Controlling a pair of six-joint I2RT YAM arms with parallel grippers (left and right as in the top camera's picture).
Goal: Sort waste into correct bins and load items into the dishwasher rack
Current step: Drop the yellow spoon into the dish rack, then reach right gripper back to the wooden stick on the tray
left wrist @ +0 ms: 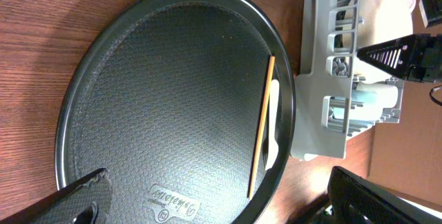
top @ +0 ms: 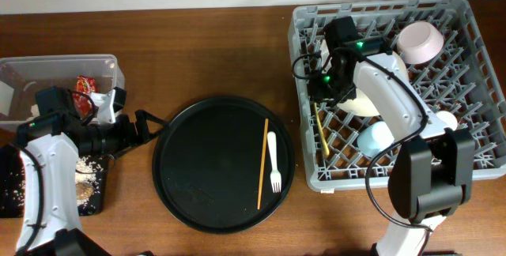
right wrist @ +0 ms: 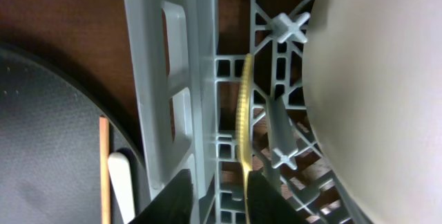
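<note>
Thin yellow utensil [right wrist: 243, 113] lies lengthwise on the grid floor of the dishwasher rack [right wrist: 148, 79]. In the overhead view it is at the rack's 8 o'clock, just inside the wall and beside the large cream plate [right wrist: 373, 79].

Right gripper [right wrist: 219, 198] hangs over one end, jaws apart. The utensil runs between the fingers, close against one, and does not appear clamped.

Assessment: release step. Recommended: lift straight up with the jaws wide, so neither finger drags the utensil or knocks a peg or the plate.

Left gripper [top: 146, 126] sits at 9 o'clock of the round black tray [top: 205, 169], jaws apart, empty. White plastic fork [top: 273, 161] and a thin orange stick [top: 262, 163] lie at that tray's 3 o'clock, not yet loaded.
</note>
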